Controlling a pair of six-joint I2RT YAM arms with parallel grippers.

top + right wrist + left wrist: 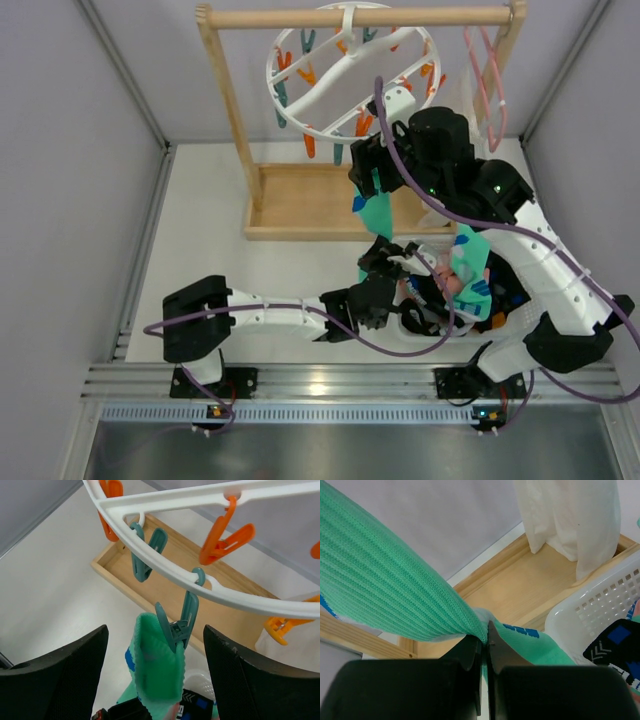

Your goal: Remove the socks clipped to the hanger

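My left gripper (485, 636) clamped tight on the teal sock (395, 580), its cuff pinched in a teal clip (181, 625) on the hanger (165, 565) at far centre, my right gripper (155, 635) wide open either side of that clip, gripping nothing

My left arm (270, 312) reaches low toward the right, and its tool (485, 630) is pinched tight on a teal sock (395, 580). My right arm (540, 250) stretches up toward the far side, its tool (155, 630) raised with the jaws wide apart.
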